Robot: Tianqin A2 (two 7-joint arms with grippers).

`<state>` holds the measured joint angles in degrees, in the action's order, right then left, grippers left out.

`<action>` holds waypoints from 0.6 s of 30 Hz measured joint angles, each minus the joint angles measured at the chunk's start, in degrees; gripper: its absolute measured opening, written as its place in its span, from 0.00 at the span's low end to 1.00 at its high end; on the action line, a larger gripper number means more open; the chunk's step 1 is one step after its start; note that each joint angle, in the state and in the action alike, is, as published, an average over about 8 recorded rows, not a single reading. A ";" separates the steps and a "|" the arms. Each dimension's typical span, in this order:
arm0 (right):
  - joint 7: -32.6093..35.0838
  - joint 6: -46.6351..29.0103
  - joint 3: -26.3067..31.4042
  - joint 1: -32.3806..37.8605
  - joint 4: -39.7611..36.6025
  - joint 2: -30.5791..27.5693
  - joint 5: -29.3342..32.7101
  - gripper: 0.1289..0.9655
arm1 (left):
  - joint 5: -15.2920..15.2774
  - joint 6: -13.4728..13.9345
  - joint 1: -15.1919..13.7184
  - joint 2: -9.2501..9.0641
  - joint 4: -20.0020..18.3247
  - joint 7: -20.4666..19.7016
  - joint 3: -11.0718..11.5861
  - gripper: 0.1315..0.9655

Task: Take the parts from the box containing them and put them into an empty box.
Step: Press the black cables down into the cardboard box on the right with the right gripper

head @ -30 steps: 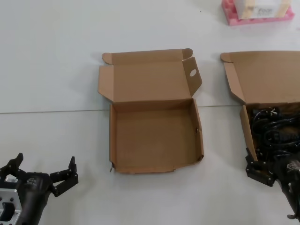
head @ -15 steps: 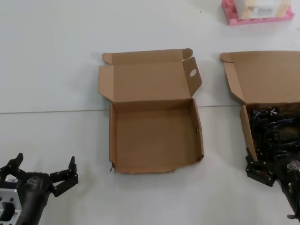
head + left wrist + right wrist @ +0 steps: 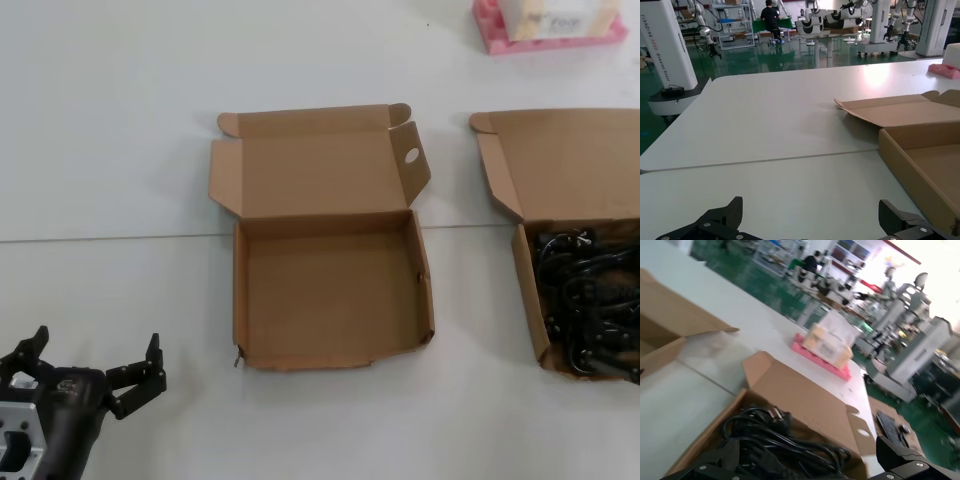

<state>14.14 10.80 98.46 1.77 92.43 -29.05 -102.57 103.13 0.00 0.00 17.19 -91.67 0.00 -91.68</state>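
Two mailer boxes lie open on the white worktop (image 3: pixel 120 150), lids folded back to the far side so both trays are reachable from above. The empty box (image 3: pixel 330 290) sits centre, its lid side flap showing a round hole (image 3: pixel 411 156), its near wall ragged and notched; nothing lies in the tray. To its right, apart by a strip of bare worktop, the box containing them (image 3: pixel 560 170) runs off the right edge of the head view, with the parts (image 3: pixel 590 300), black coiled cables with plugs, heaped in its tray. Left gripper (image 3: pixel 95 375) rests at near left, well apart from both boxes, fingers (image 3: pixel 725 217) spread wide and holding nothing; it looks parked. Right gripper (image 3: pixel 810 460) shows only partly at the right edge of the head view; its wrist camera looks down over the cable heap from just above, dark fingers (image 3: pixel 902 455) splayed wide at the frame edge, nothing between them, likely poised for a pick. The tray walls are low, so a lifted bundle needs little clearance, though loops look tangled and may drag neighbours. A pink-based package (image 3: pixel 548 24) stands at far right, out of the transfer path.
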 joint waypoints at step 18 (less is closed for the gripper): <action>0.00 15.47 37.51 24.06 -11.29 -17.64 -1.05 1.00 | 0.00 0.00 0.00 0.00 0.00 0.00 0.00 1.00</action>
<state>14.14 26.27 135.96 25.83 81.14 -46.69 -103.63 103.13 0.00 0.00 17.19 -91.67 0.00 -91.68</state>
